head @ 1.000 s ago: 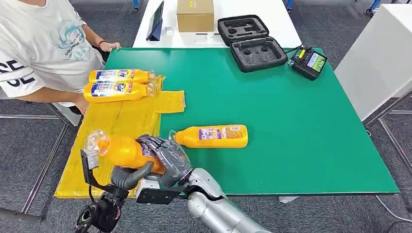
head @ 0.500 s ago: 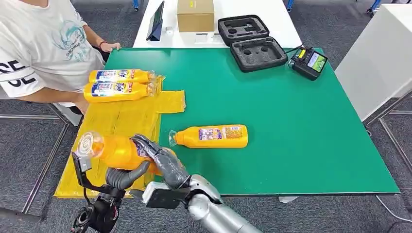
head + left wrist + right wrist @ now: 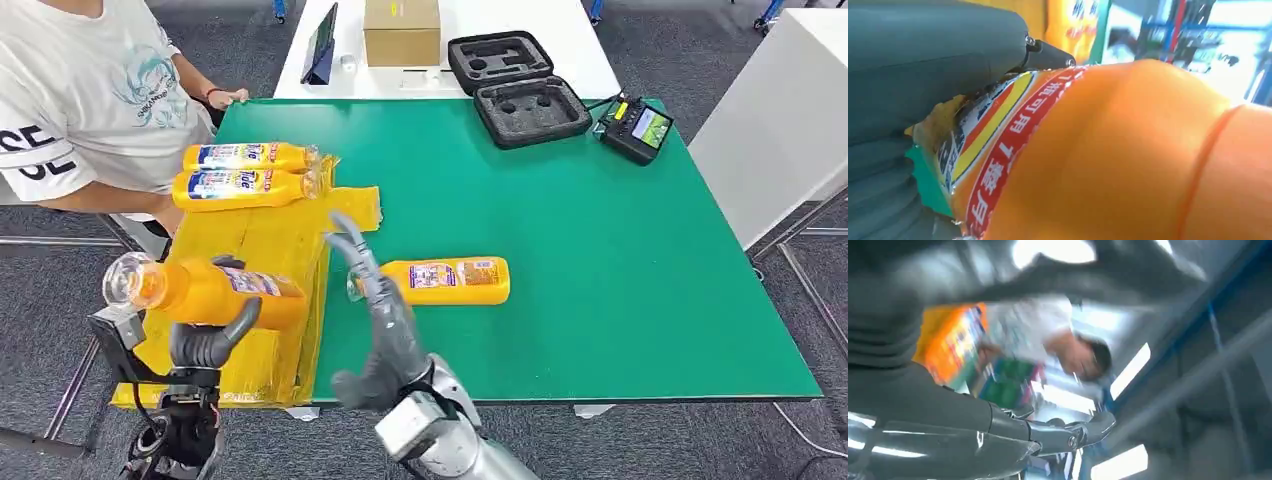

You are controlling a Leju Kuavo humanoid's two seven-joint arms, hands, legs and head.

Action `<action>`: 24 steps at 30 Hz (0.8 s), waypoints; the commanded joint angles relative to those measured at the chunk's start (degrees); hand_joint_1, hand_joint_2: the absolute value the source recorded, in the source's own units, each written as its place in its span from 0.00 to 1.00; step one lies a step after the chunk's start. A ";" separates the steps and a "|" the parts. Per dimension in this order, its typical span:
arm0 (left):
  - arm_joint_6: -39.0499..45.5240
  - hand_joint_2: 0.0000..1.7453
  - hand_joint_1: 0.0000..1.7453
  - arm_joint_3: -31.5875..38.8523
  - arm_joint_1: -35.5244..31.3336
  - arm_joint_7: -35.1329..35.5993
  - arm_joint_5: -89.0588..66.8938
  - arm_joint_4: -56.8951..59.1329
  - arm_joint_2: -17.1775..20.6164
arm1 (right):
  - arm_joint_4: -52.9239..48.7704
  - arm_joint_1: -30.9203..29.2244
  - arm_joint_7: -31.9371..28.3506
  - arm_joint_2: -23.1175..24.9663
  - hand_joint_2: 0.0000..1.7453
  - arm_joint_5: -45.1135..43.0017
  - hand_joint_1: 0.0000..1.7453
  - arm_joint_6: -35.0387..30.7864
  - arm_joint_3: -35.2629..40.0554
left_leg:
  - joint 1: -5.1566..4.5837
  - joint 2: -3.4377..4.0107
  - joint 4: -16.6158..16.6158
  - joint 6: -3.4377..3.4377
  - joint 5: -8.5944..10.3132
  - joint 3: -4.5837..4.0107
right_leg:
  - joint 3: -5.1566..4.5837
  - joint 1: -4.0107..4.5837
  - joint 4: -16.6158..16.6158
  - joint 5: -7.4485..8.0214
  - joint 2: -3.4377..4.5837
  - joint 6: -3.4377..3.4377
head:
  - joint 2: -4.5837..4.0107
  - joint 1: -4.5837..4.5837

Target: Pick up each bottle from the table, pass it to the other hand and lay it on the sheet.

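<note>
One orange bottle [image 3: 215, 292] now rests solely in our left hand [image 3: 205, 340] above the yellow sheet's [image 3: 255, 240] near edge; our right hand [image 3: 378, 330] has let go, fingers spread — handover complete.

Held orange bottle [image 3: 1128, 150] runs off left wrist picture's edges, cap unseen there, label print partly readable only; left robot hand [image 3: 205, 338] covers bottle's underside in head view; right robot hand [image 3: 378, 330] hides neck of orange bottle on counter [image 3: 450, 281]; right wrist picture motion-blurred, person [image 3: 1048, 340] smeared, bottles there mere orange patch; person cut off by head picture's top-left edge; yellow sheet [image 3: 250, 240] partly under bottles.
</note>
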 commanded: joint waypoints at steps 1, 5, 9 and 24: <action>9.55 1.00 1.00 2.69 -7.82 -4.09 -14.18 7.79 0.99 | -0.95 -1.34 0.13 -3.70 0.00 2.01 0.00 -5.60 -0.03 | 0.05 -0.23 -0.03 -0.04 -0.05 0.21 | 0.30 0.04 -0.05 -0.09 -0.17 -0.04 | 0.00 -0.02; 10.18 1.00 1.00 2.63 -10.12 -3.35 -19.15 9.99 2.21 | -0.03 -1.58 0.13 -3.74 0.00 2.29 0.00 -5.67 -0.68 | 0.02 -0.20 -0.05 -0.03 0.01 0.14 | 0.20 0.02 -0.05 -0.04 -0.15 -0.03 | 0.00 -0.02; 18.13 1.00 1.00 -2.54 -16.04 3.72 -49.60 19.87 9.18 | -0.13 0.20 0.13 -3.00 0.00 3.18 0.00 -5.67 -3.41 | 0.05 -0.27 -0.08 -0.07 0.00 0.24 | 0.33 0.04 -0.06 -0.05 -0.14 -0.05 | 0.00 -0.02; 3.38 1.00 1.00 -13.99 -35.72 15.80 -79.68 52.31 7.01 | -0.31 1.01 0.50 -0.46 1.00 10.18 0.00 -0.19 -3.78 | 0.06 -0.27 0.00 -0.09 -0.01 0.29 | 0.38 0.05 0.00 -0.08 -0.17 -0.02 | 0.00 -0.02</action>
